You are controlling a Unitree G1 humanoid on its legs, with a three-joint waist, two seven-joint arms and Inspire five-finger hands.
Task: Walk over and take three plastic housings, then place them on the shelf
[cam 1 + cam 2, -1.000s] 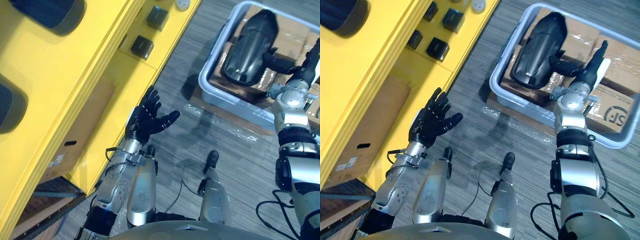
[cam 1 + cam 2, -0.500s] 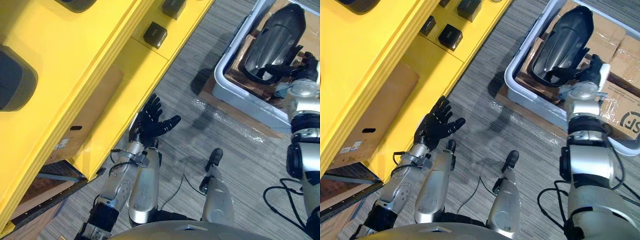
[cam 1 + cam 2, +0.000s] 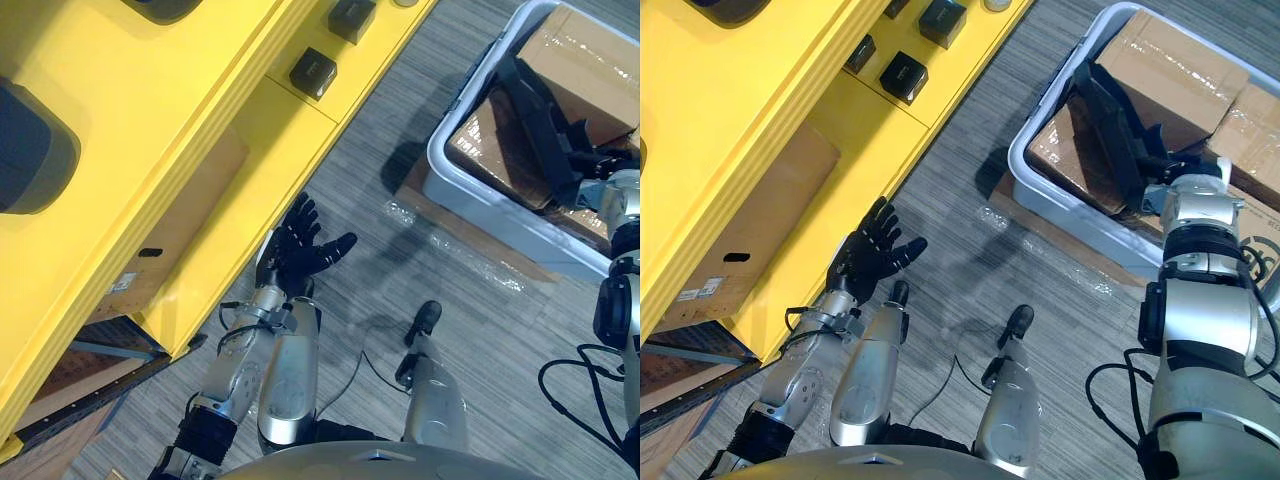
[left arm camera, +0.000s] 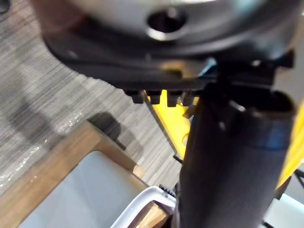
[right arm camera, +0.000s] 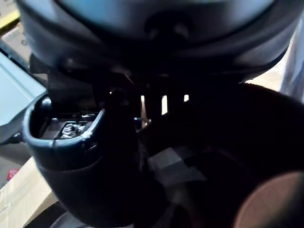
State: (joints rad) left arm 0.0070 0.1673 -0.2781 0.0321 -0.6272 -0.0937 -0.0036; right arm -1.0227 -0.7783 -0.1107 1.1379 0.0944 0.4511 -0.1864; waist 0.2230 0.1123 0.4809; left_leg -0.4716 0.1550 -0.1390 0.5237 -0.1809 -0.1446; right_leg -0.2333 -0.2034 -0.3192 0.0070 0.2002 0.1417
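Observation:
A long black plastic housing (image 3: pixel 1113 128) stands tipped up on its edge inside the grey bin (image 3: pixel 1052 203), leaning over the cardboard boxes. My right hand (image 3: pixel 1177 167) is at its lower end with fingers curled round its rim. My left hand (image 3: pixel 300 252) hangs open, fingers spread, low beside the yellow shelf (image 3: pixel 190 130). Two more dark housings (image 3: pixel 35 150) lie on the shelf's upper level at the far left. In the right wrist view the housing's dark shell (image 5: pixel 209 142) sits right against the hand.
Small black boxes (image 3: pixel 313 70) sit on the shelf's lower ledge. Taped cardboard boxes (image 3: pixel 1167 62) fill the bin, which rests on a wooden pallet (image 3: pixel 470 235). A brown carton (image 3: pixel 180 235) sits under the shelf. Grey floor lies between shelf and bin.
The housing lay flat in the bin; it now stands raised on edge. My right hand's fingers have curled onto it. The camera has shifted, and the left hand stayed open.

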